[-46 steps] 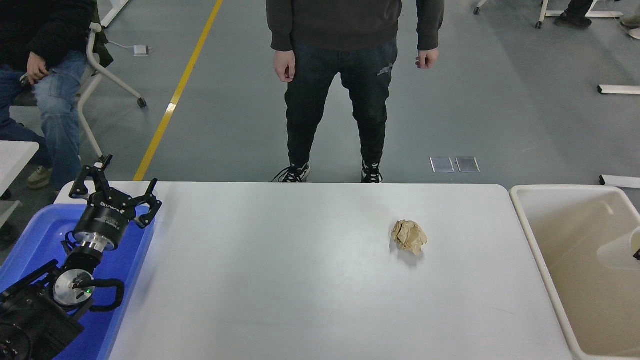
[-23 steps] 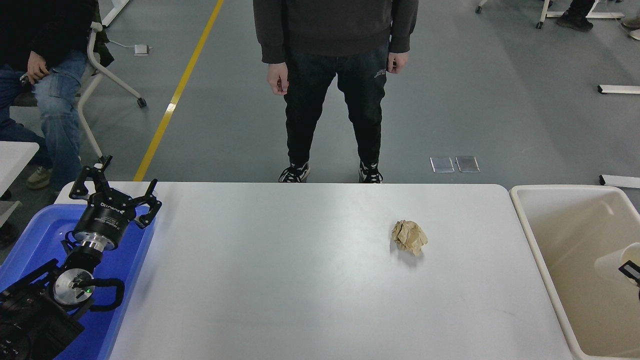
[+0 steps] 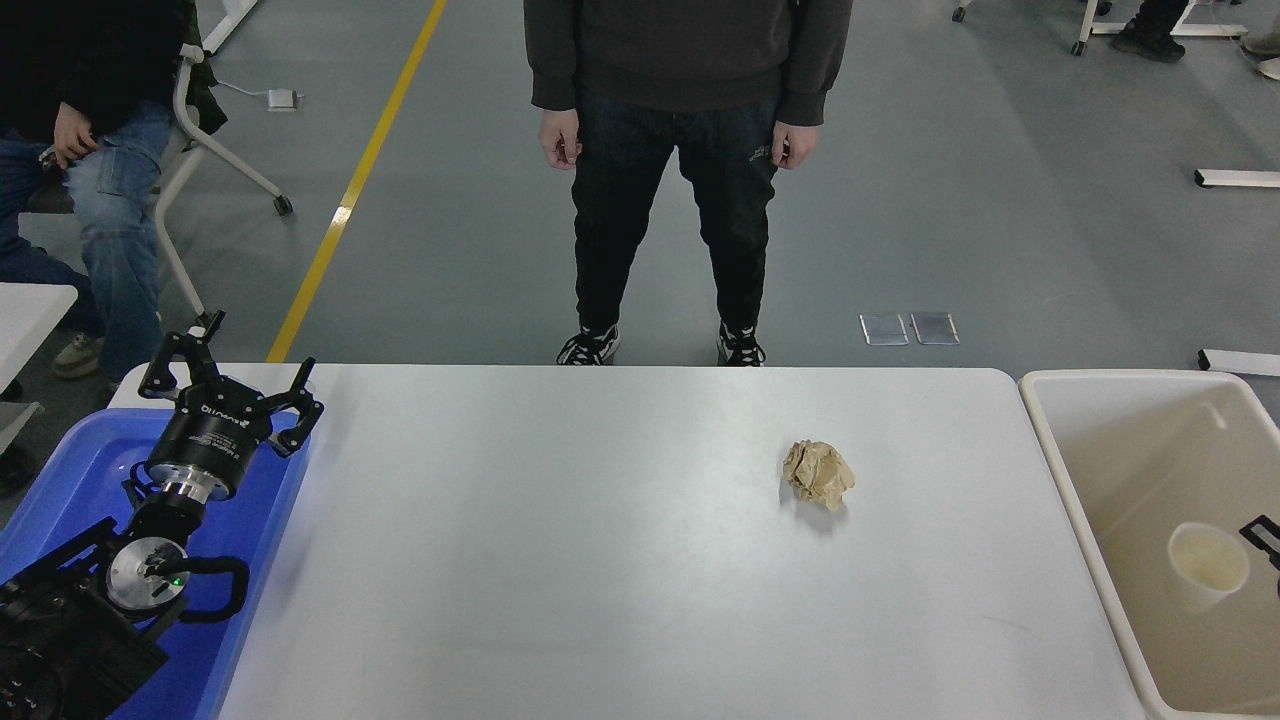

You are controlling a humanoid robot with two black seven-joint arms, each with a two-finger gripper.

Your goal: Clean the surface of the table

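Observation:
The table surface (image 3: 600,560) is a wide white top. On its right half lies a crumpled ball of brown paper (image 3: 818,474), with nothing touching it. My left gripper (image 3: 230,378) is parked open above the blue bin (image 3: 60,470) at the lower left. Only a black tip of my right gripper (image 3: 1264,538) shows at the right edge, over the beige bin (image 3: 1070,480). It is open, and a pale paper cup (image 3: 1208,566) is falling free into the bin just left of it.
A person in dark clothes stands at the table's far edge (image 3: 660,200), hands at their sides. Another person sits at the upper left (image 3: 80,150) beside a white chair. A second white table corner (image 3: 30,310) shows at the left edge.
The pale cup has left my right gripper and is falling towards the beige bin's floor. The standing person shifted slightly. The left arm and the paper ball have not moved.

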